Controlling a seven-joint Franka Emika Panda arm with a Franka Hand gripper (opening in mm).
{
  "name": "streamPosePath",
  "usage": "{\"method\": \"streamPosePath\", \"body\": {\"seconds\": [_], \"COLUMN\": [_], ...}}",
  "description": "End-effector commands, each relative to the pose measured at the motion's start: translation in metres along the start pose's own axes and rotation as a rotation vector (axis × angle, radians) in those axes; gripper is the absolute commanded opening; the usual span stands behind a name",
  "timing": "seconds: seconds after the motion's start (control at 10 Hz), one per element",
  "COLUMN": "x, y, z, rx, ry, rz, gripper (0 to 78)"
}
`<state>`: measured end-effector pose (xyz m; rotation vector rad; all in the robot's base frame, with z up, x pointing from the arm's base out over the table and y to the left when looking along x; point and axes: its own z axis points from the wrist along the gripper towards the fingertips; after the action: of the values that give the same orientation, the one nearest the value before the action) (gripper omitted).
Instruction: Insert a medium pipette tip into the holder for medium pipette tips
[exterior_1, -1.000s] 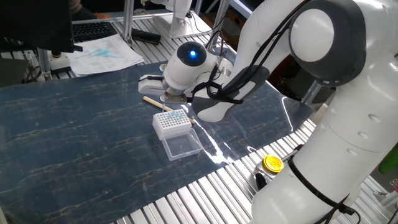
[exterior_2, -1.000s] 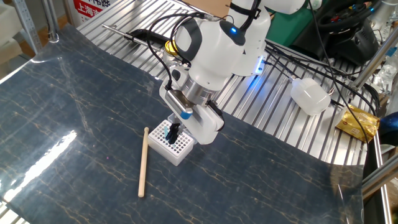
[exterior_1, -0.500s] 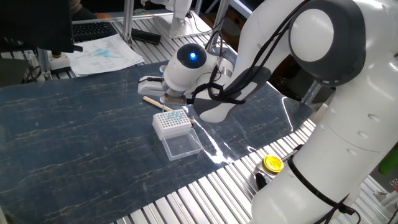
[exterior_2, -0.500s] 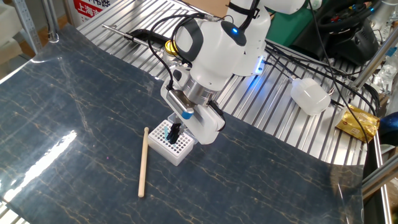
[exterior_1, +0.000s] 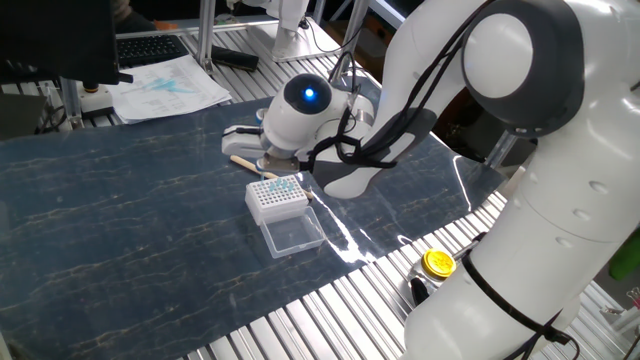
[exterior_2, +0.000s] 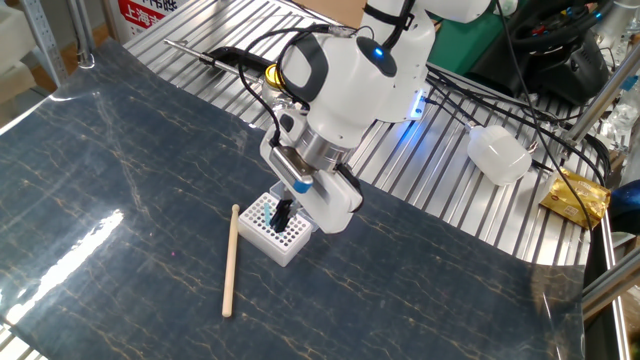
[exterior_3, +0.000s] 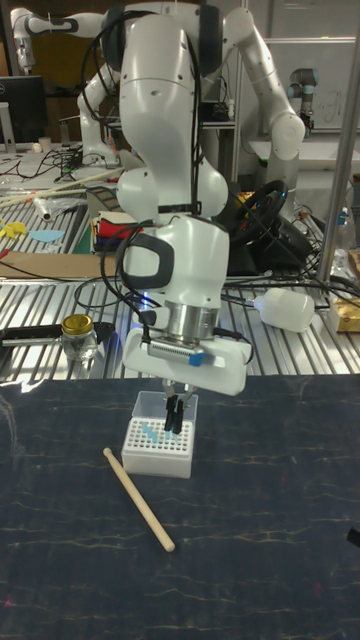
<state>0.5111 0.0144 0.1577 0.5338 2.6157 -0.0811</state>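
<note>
The holder for medium pipette tips (exterior_3: 160, 452) is a white box with a grid of holes; it also shows in both fixed views (exterior_1: 277, 199) (exterior_2: 270, 232). Light-blue medium pipette tips (exterior_3: 150, 430) (exterior_1: 285, 186) sit on its top. My gripper (exterior_3: 173, 418) (exterior_2: 282, 213) points down at a slant over the grid's far part. Its dark fingers are drawn close together just above the holes. I cannot make out anything between them. In one fixed view the hand hides the fingers.
The holder's clear lid (exterior_1: 293, 233) lies folded open on the mat beside it. A cream stick (exterior_3: 138, 486) (exterior_2: 231, 260) lies next to the holder. A jar with a yellow lid (exterior_3: 76, 338) and a white bottle (exterior_2: 498, 153) stand on the metal slats beyond the mat.
The hand has barely moved over the holder. The holder and the stick have not moved.
</note>
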Motion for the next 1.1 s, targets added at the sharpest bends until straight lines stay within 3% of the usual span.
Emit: {"method": "streamPosePath", "body": {"seconds": [0.1,0.5,1.1], "x": [0.002,0.009,0.011], "y": [0.002,0.004,0.004], "z": [0.003,0.010,0.013], "rx": [-0.008,-0.011,0.012], "ry": [-0.017,-0.025,-0.013], "rz": [0.004,0.008,0.011], "gripper": [1.2,1.2,1.2]}}
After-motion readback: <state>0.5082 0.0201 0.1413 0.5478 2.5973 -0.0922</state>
